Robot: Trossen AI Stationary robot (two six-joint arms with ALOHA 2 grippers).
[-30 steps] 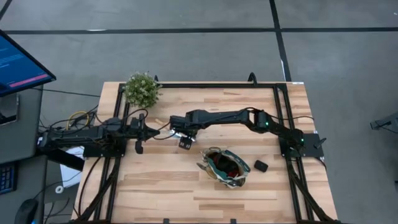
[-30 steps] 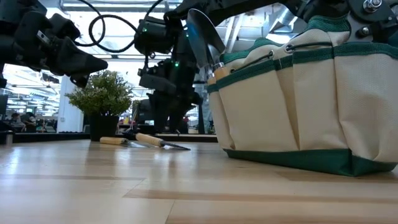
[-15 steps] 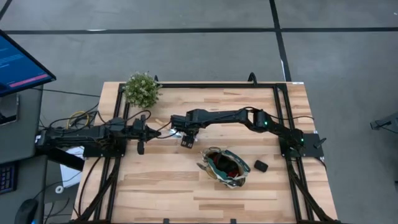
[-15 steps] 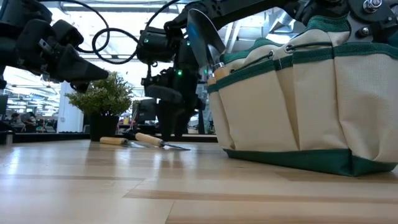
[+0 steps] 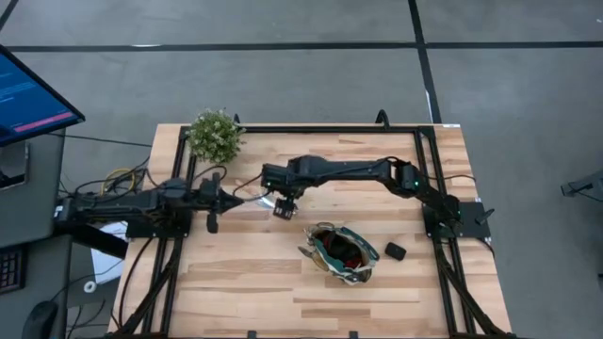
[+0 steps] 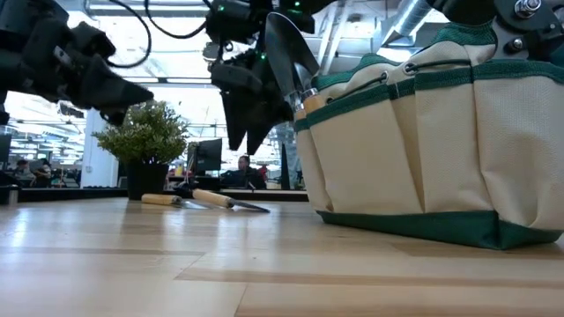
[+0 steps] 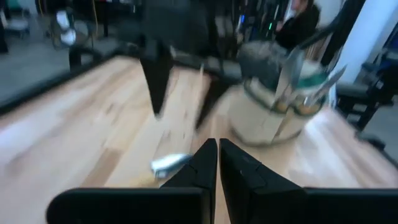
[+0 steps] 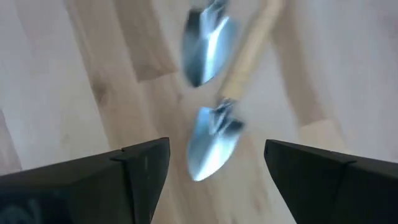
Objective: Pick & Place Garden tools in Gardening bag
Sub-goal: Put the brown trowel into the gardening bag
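Right gripper [image 5: 281, 209] hangs spread and empty above two trowels [image 8: 208, 93] lying on the table [image 5: 245, 292], left of centre and toward the far edge, wooden handles and silver heads crossing or touching, hard to say which since the right wrist view is soft. Step in hand looks like the pick: drop straight down on one handle, jaws across it, clear of the other blade so it doesn't drag along. Left gripper [image 5: 209, 224] waits near the left edge, fingers pressed together, holding nothing. Gardening bag [image 5: 341, 251] sits right of centre toward the near edge, a trowel blade already poking up from it; carry high enough to clear its rim.
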